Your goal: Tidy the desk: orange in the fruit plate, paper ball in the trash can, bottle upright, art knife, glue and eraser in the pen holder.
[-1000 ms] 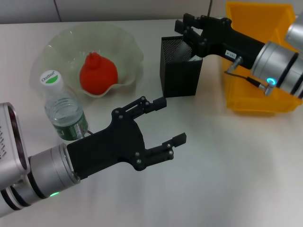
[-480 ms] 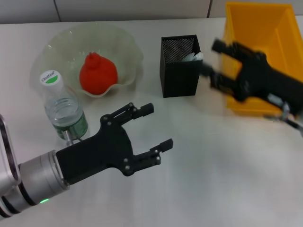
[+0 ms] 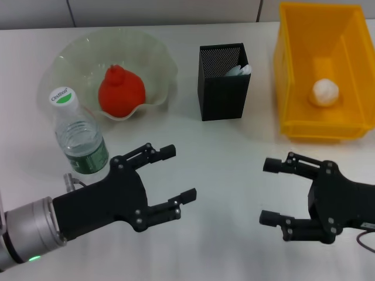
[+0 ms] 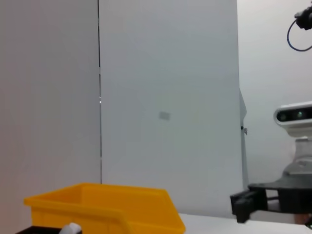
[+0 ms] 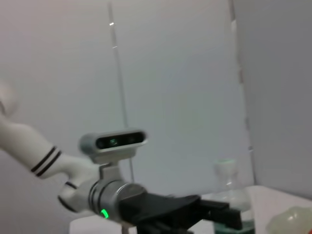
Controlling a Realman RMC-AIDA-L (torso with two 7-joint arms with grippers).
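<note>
The orange (image 3: 120, 91) lies in the pale green fruit plate (image 3: 156, 61) at the back left. In front of the plate the bottle (image 3: 78, 136) stands upright, white cap on top. The black mesh pen holder (image 3: 222, 89) holds white items. A white paper ball (image 3: 326, 91) rests inside the yellow trash can (image 3: 319, 126) at the right. My left gripper (image 3: 177, 174) hangs open over the near table, right of the bottle. My right gripper (image 3: 270, 192) is open too, low at the front right, in front of the trash can. The art knife, glue and eraser are hidden.
White table top (image 3: 234, 170) spreads between the two grippers. The left wrist view shows the trash can (image 4: 105, 207) and the other gripper (image 4: 253, 202) against a grey wall. The right wrist view shows the left arm (image 5: 146, 207) and the bottle (image 5: 229, 195).
My right gripper has pulled back from over the pen holder, past the trash can, down to the front right. The left gripper has drawn slightly back and to the left, still open.
</note>
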